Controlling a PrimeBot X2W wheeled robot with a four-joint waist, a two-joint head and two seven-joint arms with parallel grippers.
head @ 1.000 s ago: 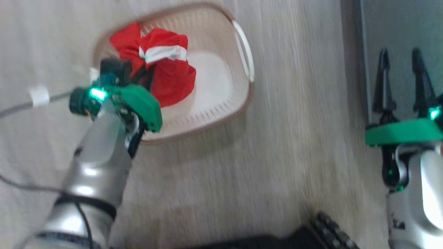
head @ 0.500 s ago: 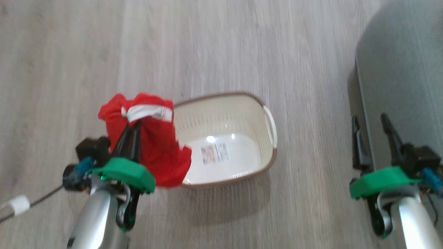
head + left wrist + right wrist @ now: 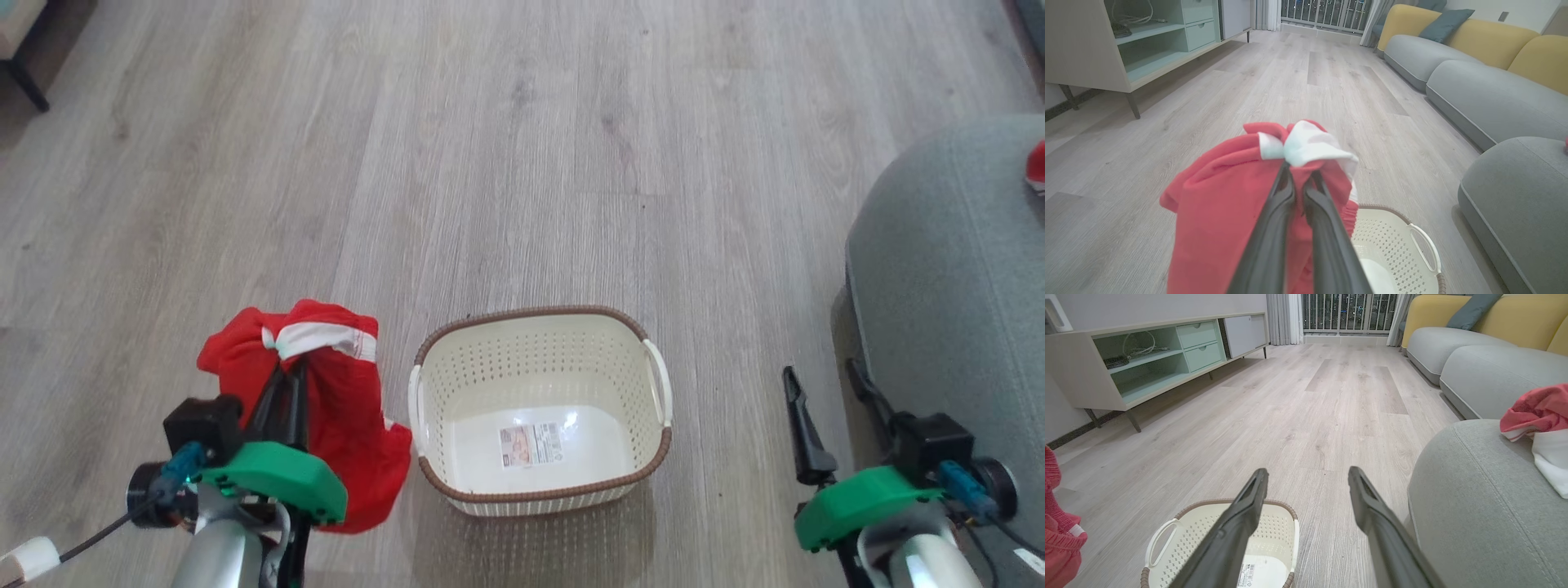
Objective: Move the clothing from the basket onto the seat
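Left claw (image 3: 284, 377): fingers pressed together, pinching a red garment (image 3: 351, 425) at its white band (image 3: 322, 336). The tips are buried in bunched cloth.
Red garment: hangs off the left claw above the wood floor (image 3: 522, 163) and drapes down both sides of the fingers. It is just beside the left end of the basket (image 3: 531, 311). In the head view its lower edge meets the basket's near-left corner, but actual contact cannot be told.
Basket: upright on the floor, low in the middle of the head view, between the two arms. It has cream perforated walls, a brown woven-look rim and a white handle at each end.
Basket interior: white bottom showing, with a printed label (image 3: 532, 445) lying flat on it.
Right claw (image 3: 820, 369): fingers spread wide, nothing between them. It is held above the floor between the basket and the seat (image 3: 955, 269), close to the seat's edge.
Seat: grey-green upholstery with a rounded corner and a stitched seam. It stands to the robot's right of the basket, apart from it.
Clothing on seat: a red piece (image 3: 1533, 408) lies over a white piece (image 3: 1551, 457) on the seat top, at the right edge of the right wrist view.
Background: sofa (image 3: 1474, 81) with grey cushions and yellow backs, carrying a teal pillow (image 3: 1443, 24). A pale sideboard (image 3: 1147, 363) with green open shelves stands on the far side of the floor.
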